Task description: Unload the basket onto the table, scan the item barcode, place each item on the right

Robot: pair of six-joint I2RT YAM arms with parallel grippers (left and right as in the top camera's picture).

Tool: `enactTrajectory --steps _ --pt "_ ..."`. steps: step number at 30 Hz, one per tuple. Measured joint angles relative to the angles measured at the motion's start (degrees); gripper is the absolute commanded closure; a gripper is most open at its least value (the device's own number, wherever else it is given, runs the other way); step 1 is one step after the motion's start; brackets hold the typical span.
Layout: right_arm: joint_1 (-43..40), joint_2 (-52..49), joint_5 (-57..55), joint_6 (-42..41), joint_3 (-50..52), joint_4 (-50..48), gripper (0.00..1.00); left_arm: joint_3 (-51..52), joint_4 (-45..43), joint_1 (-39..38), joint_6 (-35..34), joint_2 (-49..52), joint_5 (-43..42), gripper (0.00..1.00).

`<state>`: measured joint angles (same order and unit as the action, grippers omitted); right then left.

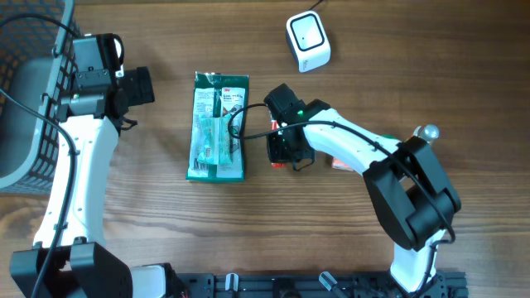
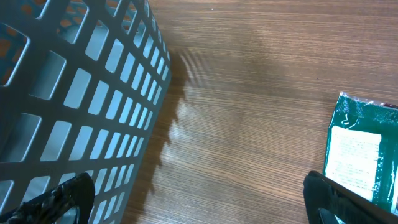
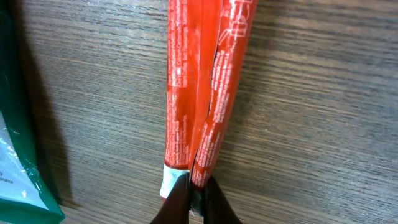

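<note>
A red packet point(image 3: 199, 87), folded into two long strips, lies on the wooden table. My right gripper point(image 3: 198, 194) is shut on its near white-edged end. In the overhead view the right gripper point(image 1: 288, 151) covers most of that packet at the table's middle. A green flat package point(image 1: 218, 126) lies just left of it and shows as a green edge point(image 3: 12, 174) in the right wrist view. The white barcode scanner point(image 1: 308, 41) stands at the back. Beside the basket, my left gripper point(image 1: 139, 87) is open and holds nothing, its fingers point(image 2: 68, 198) spread wide over bare wood.
A grey mesh basket point(image 1: 25, 99) stands at the left edge, with its wall point(image 2: 62, 93) close to my left gripper. The green package point(image 2: 360, 155) lies to the right of the left gripper's fingers.
</note>
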<state>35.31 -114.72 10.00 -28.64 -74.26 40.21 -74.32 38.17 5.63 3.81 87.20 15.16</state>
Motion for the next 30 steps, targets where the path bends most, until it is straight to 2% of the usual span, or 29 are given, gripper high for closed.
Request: enactTrajectory --steps 6,9,13,20,23,30 --pt "-1.1 1.5 -0.2 8.4 -1.1 4.4 0.96 0.0 0.0 0.0 0.0 0.0 0.0 0.0" --pt "-1.4 8.3 -0.4 16.0 -1.3 5.0 0.96 0.0 0.0 0.0 0.0 0.0 0.0 0.0" --pt "-1.4 17.2 -0.6 28.0 -2.5 8.0 0.96 0.0 0.0 0.0 0.0 0.0 0.0 0.0" --pt "-1.4 17.9 1.4 51.7 -2.7 13.1 0.96 0.0 0.0 0.0 0.0 0.0 0.0 0.0" --pt "-1.4 17.9 3.4 55.4 -2.7 13.1 0.96 0.0 0.0 0.0 0.0 0.0 0.0 0.0" --pt "-1.4 14.6 6.1 58.2 -2.7 13.1 0.96 0.0 0.0 0.0 0.0 0.0 0.0 0.0"
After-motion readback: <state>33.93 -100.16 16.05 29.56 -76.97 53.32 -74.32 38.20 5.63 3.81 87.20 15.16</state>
